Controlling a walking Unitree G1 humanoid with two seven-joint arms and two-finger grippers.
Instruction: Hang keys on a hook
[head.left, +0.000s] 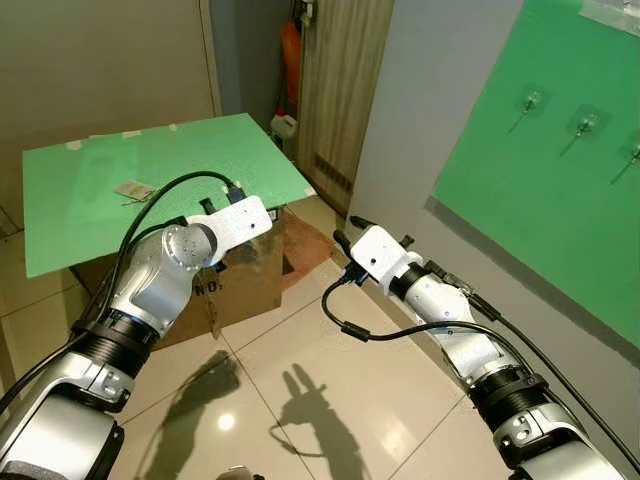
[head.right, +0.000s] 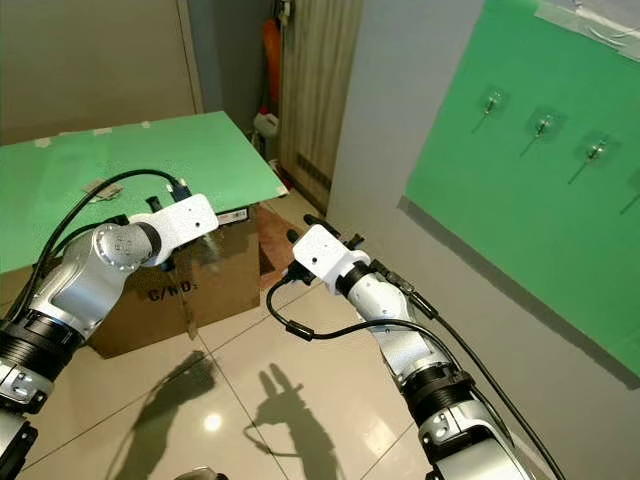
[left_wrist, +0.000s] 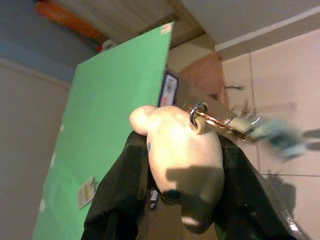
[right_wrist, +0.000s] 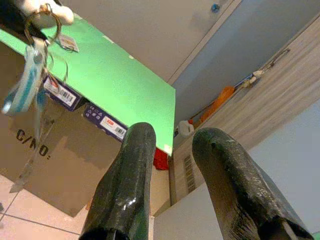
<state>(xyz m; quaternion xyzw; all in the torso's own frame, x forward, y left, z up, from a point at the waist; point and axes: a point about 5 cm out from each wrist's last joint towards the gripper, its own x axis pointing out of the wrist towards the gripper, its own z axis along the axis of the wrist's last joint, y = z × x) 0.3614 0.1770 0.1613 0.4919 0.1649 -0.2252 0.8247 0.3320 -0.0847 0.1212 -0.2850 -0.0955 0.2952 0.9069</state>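
The left gripper (left_wrist: 185, 200) is pinching a cream, bear-shaped soft keychain (left_wrist: 182, 165) between its two black fingers, and the keys (left_wrist: 250, 127) dangle from the metal ring (left_wrist: 198, 111) at the top of that charm, over the tiled floor (head.left: 330, 390) beside the cardboard box (head.right: 190, 285) with its green board (head.left: 150, 175). The right gripper (right_wrist: 172, 150) hangs empty with its fingers spread, close to the left one. Ahead of it and to its right, the wall hooks (head.left: 585, 125) sit on a green sheet (head.left: 545, 200).
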